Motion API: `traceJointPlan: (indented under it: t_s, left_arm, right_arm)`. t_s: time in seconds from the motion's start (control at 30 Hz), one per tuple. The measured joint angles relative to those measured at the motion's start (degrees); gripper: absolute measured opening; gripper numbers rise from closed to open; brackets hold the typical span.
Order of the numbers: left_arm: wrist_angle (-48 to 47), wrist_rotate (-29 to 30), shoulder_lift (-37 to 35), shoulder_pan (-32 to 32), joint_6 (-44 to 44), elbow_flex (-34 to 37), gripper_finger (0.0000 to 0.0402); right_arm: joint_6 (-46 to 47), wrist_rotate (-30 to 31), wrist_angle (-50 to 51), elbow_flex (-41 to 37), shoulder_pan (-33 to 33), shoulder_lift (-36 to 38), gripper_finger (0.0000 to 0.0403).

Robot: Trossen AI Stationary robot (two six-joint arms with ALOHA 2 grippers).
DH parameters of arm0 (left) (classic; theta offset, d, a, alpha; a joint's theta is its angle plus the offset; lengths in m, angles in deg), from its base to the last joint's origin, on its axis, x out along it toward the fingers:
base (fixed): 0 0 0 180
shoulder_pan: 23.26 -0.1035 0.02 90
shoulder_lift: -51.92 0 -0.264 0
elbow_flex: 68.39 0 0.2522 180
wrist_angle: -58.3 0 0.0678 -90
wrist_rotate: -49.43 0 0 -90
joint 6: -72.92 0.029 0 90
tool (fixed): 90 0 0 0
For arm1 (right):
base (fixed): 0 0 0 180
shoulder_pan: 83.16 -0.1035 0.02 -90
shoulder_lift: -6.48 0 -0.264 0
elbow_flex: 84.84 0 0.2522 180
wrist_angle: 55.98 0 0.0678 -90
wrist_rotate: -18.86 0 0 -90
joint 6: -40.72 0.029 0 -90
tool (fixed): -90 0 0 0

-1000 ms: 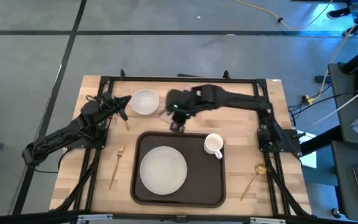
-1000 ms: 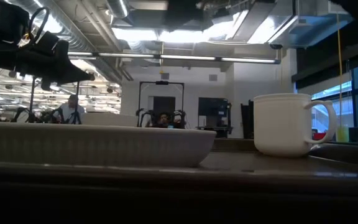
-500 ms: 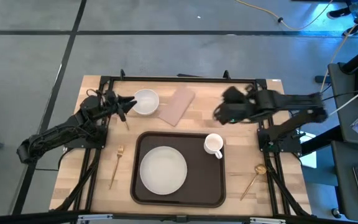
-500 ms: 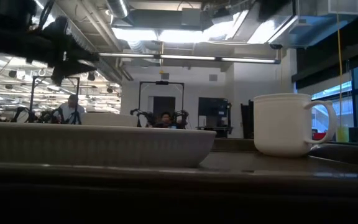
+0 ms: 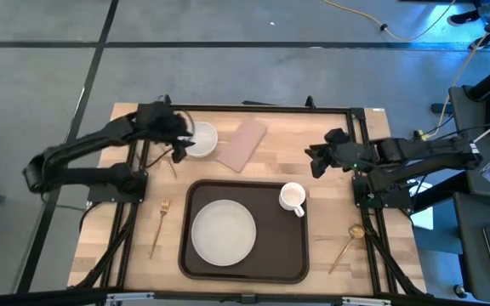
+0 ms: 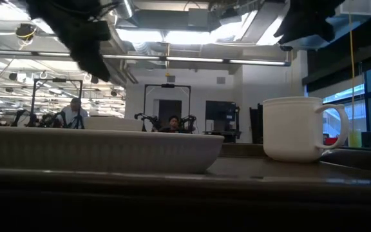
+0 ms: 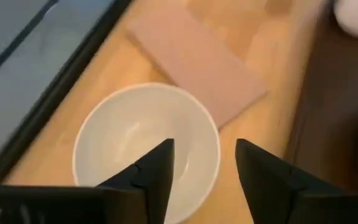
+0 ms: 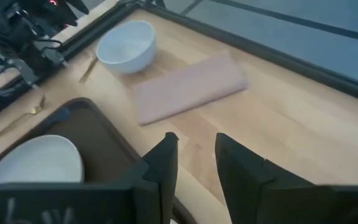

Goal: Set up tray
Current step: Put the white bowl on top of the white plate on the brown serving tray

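The tray point(image 5: 247, 231) lies on the near half of the table, midway between the two arms, its long axis running left to right. On it sit a white plate point(image 5: 224, 230), left of centre, and a white mug point(image 5: 293, 198) in the far right corner. Beyond the tray's far rim, on bare wood, a pinkish napkin point(image 5: 242, 143) lies aslant, and just to its left stands a white bowl point(image 5: 201, 139).

The left gripper point(image 5: 179, 141) is right at that bowl — in the left wrist view its fingers point(image 7: 157, 171) stand apart, released, hanging over the bowl's rim and holding nothing. The right gripper point(image 5: 316, 161) hovers over bare wood to the right of the napkin and just beyond the mug; its fingers point(image 8: 161, 163) show a gap between them and nothing is in it.

The relation the next move seems to turn on is bowl to tray: from the left gripper the tray lies toward the near side of the table and inward, and the free tray surface nearest the bowl is the far strip beside the plate. The left arm is plainly the nearer to the bowl — the right is well apart from it, with the napkin between. A fork point(image 5: 158, 226) lies off the tray's left side and a gold spoon point(image 5: 347, 242) off its right, both still on wood.
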Motion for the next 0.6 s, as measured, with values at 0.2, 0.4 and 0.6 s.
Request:
traceJointPlan:
  t_s: [0.2, 0.4, 0.6]
  left_arm:
    - [-0.08, -2.57, 9.98, 4.12, 7.53, -5.11, 0.0167]
    - [-0.46, 1.99, 18.45, 6.91, 5.07, -5.71, 0.0167]
    - [-0.24, 9.52, 26.05, 8.85, 4.82, -5.70, 0.0167]
  right_arm:
    - [0.02, -1.56, 0.90, -1.42, 0.01, 0.57, 0.0110]
    - [-1.52, -1.59, 0.91, -1.42, 0.01, 0.48, 0.0110]
    - [-2.22, -1.44, 0.90, -1.42, 0.01, 0.46, 0.0110]
